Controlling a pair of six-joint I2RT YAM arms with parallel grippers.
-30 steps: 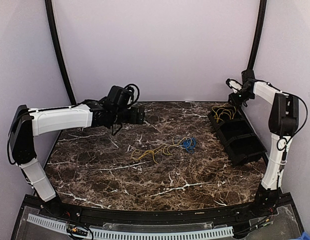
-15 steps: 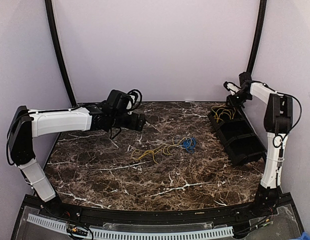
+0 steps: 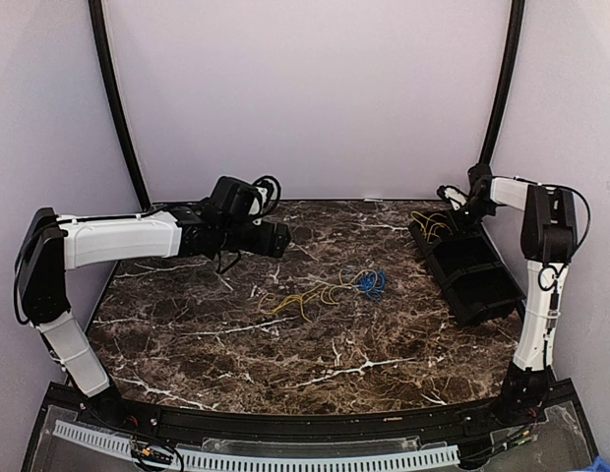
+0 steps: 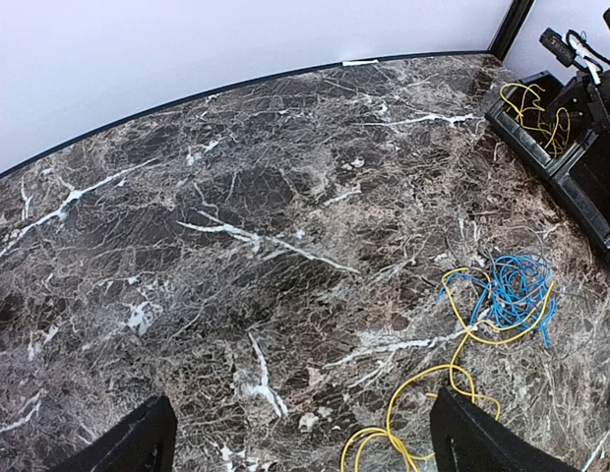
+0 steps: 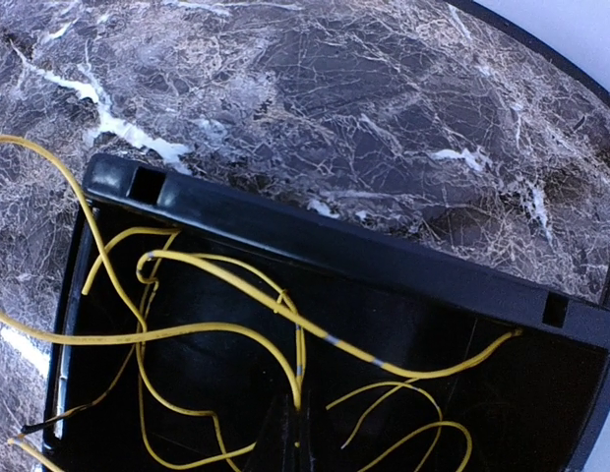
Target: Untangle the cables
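the black tray [image 3: 471, 275] sits at the far right of the bench [image 3: 285, 364], its long side running along the bench's right edge and its far end close to the back wall. bare marble stretches from the tray's left wall across to the middle of the bench, and the whole near strip is open too.

your right jaws [image 3: 451, 197] hang over the tray's far compartment, closed tight. in the wrist view a strand of the yellow cables [image 5: 226, 334] runs straight down into the closed tips, so they look pinched on it. those cables loop inside that compartment, and a few strands spill over the tray's rim onto the marble.

well to the left of the tray the blue cables [image 3: 370, 283] lie in a tight knot, and a loose yellow cable [image 3: 300, 298] trails from the knot, further from the tray.

your left jaws [image 4: 303, 438] stand wide open and hold nothing. they hover above the bench, farther from the tray than both loose bundles, and the yellow loops lie just inside the right-hand fingertip.
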